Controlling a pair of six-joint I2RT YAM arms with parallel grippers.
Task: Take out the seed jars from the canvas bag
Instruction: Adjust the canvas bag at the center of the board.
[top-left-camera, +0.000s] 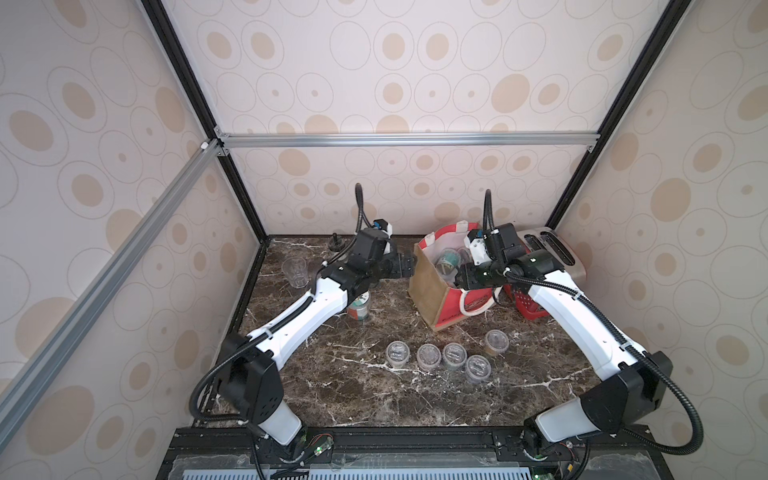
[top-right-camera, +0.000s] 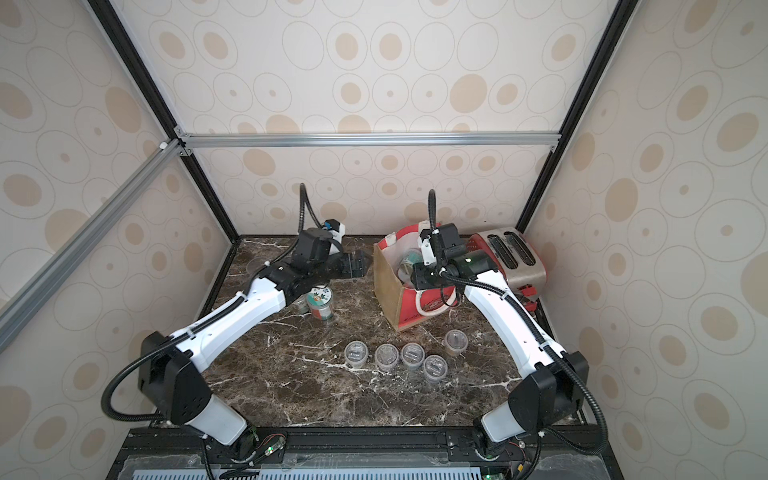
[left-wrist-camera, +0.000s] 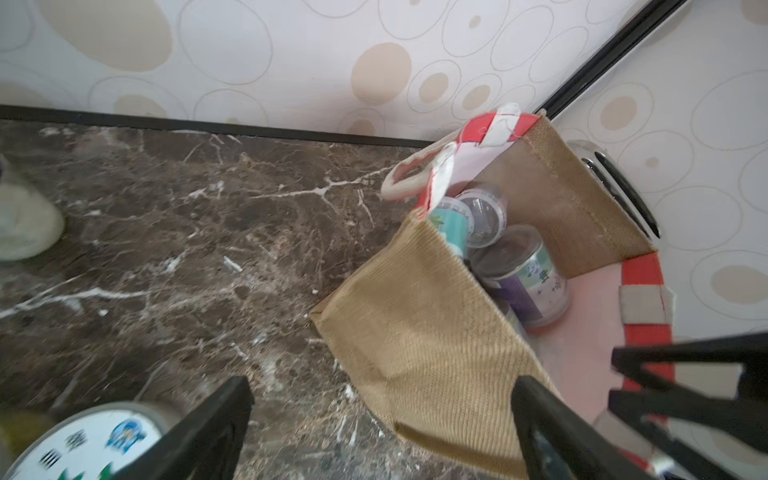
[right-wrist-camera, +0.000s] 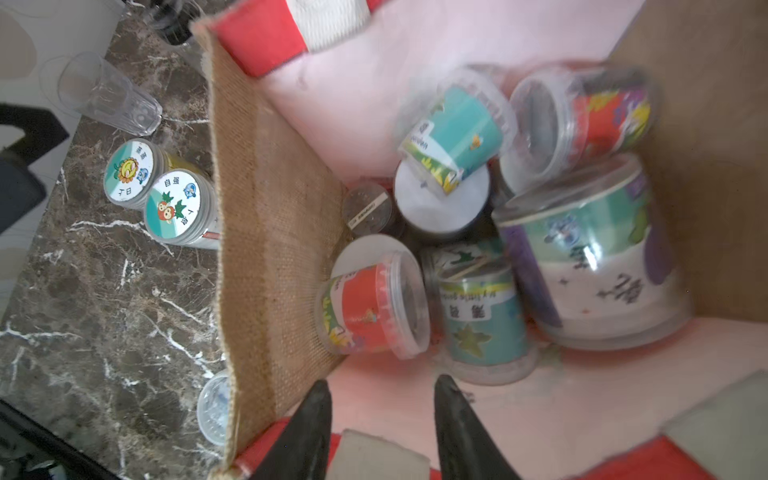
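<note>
The dark marble table (top-left-camera: 374, 399) carries everything. The canvas bag (top-left-camera: 430, 291) stands toward its back right with its mouth up, beside the toaster (top-left-camera: 555, 253). The right tool (right-wrist-camera: 382, 380) reaches down into the bag's mouth. Its fingers stand a little apart with only pink lining between them, gripping nothing. The left tool (left-wrist-camera: 382, 382) hovers outside by the bag's tan wall, spread wide and empty. Inside the bag a heap of seed jars (right-wrist-camera: 590, 266) lies tumbled, most on their sides. Five short jars (top-left-camera: 454, 355) stand on the table in front of the bag. Two picture-lidded jars (right-wrist-camera: 172, 208) stand upright near the left arm. A clear tumbler (top-left-camera: 295, 272) stands at the back left.
</note>
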